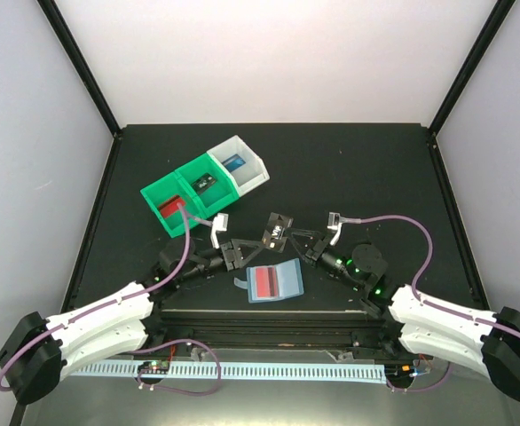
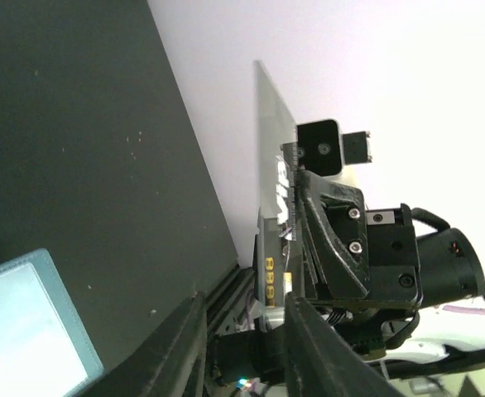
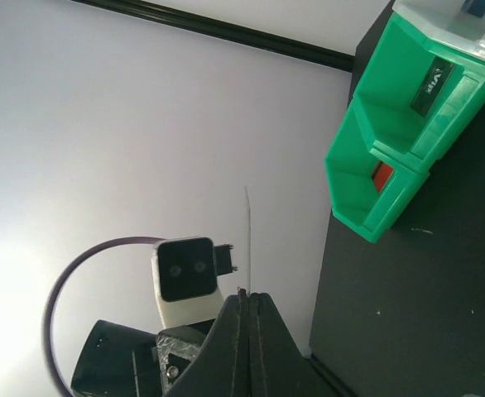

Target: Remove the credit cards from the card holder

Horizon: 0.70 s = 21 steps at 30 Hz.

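Observation:
The pale blue card holder (image 1: 275, 282) lies open on the black table with a red card (image 1: 263, 282) inside its left panel; its corner shows in the left wrist view (image 2: 27, 322). My right gripper (image 1: 299, 239) is shut on a black card (image 1: 278, 232) and holds it above the table. The right wrist view shows the card edge-on (image 3: 248, 236) between the closed jaws (image 3: 248, 295). My left gripper (image 1: 241, 249) is open, and its fingers (image 2: 247, 310) straddle the black card's other end (image 2: 271, 174), which has gold digits.
Two joined green bins (image 1: 182, 197) and a white bin (image 1: 242, 166) stand at the back left. They hold a red card (image 1: 169, 208), a black card (image 1: 205, 184) and a blue card (image 1: 233, 163). The bins also show in the right wrist view (image 3: 391, 157).

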{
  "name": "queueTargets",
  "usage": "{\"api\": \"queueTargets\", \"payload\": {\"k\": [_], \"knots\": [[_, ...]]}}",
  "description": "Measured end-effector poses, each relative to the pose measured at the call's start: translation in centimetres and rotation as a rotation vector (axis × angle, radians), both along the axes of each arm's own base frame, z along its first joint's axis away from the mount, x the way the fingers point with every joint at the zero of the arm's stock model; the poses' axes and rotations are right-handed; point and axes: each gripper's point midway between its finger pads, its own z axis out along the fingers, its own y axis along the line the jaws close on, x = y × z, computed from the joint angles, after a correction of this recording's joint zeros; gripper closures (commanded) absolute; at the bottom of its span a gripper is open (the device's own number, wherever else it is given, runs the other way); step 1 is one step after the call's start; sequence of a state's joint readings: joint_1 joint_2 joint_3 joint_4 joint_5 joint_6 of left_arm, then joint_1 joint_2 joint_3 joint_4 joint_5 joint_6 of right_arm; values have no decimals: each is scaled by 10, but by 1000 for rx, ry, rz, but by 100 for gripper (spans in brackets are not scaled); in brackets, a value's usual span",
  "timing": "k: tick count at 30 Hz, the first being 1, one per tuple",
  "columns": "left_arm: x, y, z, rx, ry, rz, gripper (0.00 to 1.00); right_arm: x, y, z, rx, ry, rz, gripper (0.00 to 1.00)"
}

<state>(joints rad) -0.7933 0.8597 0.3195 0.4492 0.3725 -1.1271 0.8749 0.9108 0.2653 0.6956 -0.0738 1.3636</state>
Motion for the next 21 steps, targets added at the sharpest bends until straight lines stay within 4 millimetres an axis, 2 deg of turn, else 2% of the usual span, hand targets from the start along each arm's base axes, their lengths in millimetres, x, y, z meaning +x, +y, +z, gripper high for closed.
{"api": "queueTargets", "payload": {"k": [3,4,10,17,21], "knots": [[0,0,3,-10,-5,-3,95,1,2,-3,-2,8,4,99],[0,0,4,-13,-7,-3,98,1,3,-4,-3,11,6,99],[-2,1,6,-11,-22,-3,98,1,6,-8,-13,12,17,97],[-9,10,20,-17,-90,1,98,-8,8,-6,-73,-63,55,67],[-15,17,24,13,-145,-3,99,-19,5,-4,-161,-149,93,58]]}}
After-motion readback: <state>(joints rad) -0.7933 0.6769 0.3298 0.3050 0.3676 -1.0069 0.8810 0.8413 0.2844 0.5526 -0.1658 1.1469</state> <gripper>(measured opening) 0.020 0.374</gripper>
